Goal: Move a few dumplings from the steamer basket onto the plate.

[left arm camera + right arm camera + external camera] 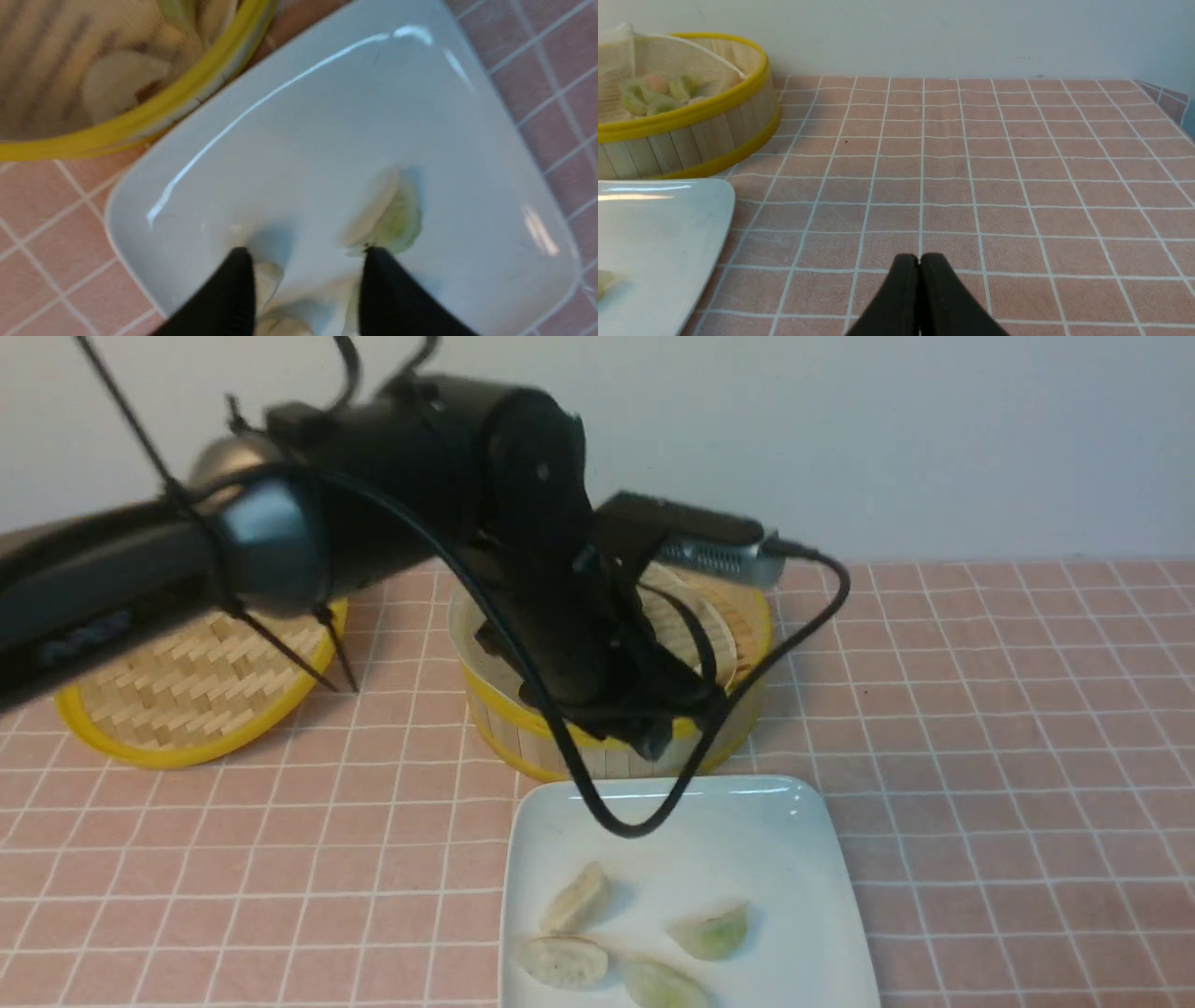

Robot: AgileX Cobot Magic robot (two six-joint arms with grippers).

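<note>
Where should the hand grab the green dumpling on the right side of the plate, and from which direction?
Grip the green dumpling across its plump middle, coming straight down from above. It lies flat on the plate with clear space around it, apart from its neighbours, and the plate's low rim blocks any side approach. Close the fingers across the short width, probably gently, since the skin looks soft.
</note>
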